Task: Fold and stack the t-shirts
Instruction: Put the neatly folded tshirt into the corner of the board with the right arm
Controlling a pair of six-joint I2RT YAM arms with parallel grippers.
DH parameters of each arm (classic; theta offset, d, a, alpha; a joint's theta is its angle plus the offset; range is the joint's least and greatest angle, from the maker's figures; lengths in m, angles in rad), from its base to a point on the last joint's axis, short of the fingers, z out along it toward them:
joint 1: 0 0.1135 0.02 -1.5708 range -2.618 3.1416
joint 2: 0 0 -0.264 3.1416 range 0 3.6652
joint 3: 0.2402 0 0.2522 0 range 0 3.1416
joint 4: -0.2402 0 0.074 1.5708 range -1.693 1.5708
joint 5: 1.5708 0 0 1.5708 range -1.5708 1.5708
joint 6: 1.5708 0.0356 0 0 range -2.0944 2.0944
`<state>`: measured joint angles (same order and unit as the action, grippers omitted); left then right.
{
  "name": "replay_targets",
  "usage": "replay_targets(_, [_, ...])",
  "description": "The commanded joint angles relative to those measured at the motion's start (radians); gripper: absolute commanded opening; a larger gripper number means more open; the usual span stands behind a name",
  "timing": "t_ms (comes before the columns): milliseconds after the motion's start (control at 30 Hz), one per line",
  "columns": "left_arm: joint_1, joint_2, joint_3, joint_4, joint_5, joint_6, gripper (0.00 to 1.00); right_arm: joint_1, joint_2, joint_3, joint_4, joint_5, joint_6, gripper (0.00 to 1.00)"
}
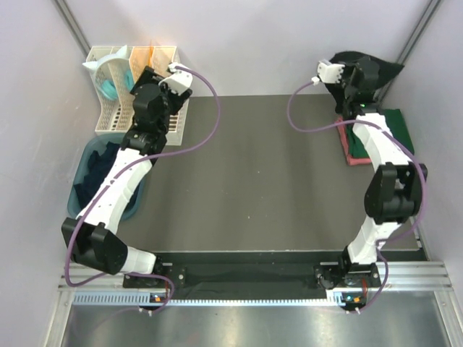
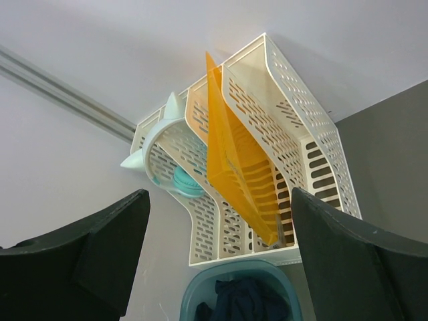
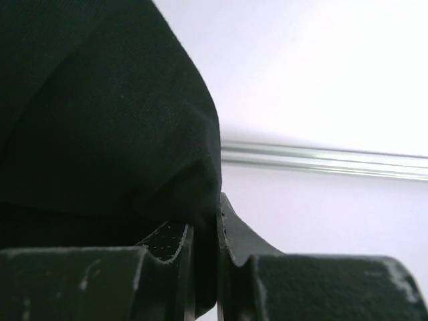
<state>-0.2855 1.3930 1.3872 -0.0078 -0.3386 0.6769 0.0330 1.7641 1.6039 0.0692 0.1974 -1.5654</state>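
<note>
Right claw (image 3: 204, 262) pinched shut on fold of black t-shirt (image 3: 100, 120), raised over far right corner of table (image 1: 253, 173), above folded green t-shirt (image 1: 400, 124) lying on pinkish-red t-shirt (image 1: 349, 150). Left claw (image 2: 219, 207) wide open, empty, raised beside white rack (image 1: 108, 119); more dark shirts (image 1: 101, 170) in blue tub (image 1: 74, 201). Best handling, by judgement: lower cloth square over pile, edges aligned, release only once flat
</note>
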Motion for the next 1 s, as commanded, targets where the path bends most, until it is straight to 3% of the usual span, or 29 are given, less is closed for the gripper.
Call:
replay_targets(0, [-0.007, 0.000, -0.001, 0.066, -0.017, 0.023, 0.91, -0.056, 0.125, 0.043, 0.554, -0.012, -0.061, 0.00])
replay_targets(100, [-0.014, 0.004, 0.001, 0.063, -0.020, 0.032, 0.91, -0.091, 0.205, 0.120, 0.662, -0.009, -0.058, 0.00])
replay_targets(233, [-0.021, 0.006, 0.001, 0.065, -0.030, 0.055, 0.91, -0.133, 0.216, 0.085, 0.707, -0.058, -0.073, 0.00])
replay_targets(467, [-0.026, 0.021, 0.013, 0.051, -0.048, 0.075, 0.91, -0.209, 0.066, -0.227, 0.716, -0.151, -0.059, 0.00])
replay_targets(967, [-0.075, 0.101, 0.101, 0.048, -0.073, 0.167, 0.91, -0.340, -0.233, -0.867, 0.390, -0.320, -0.085, 0.00])
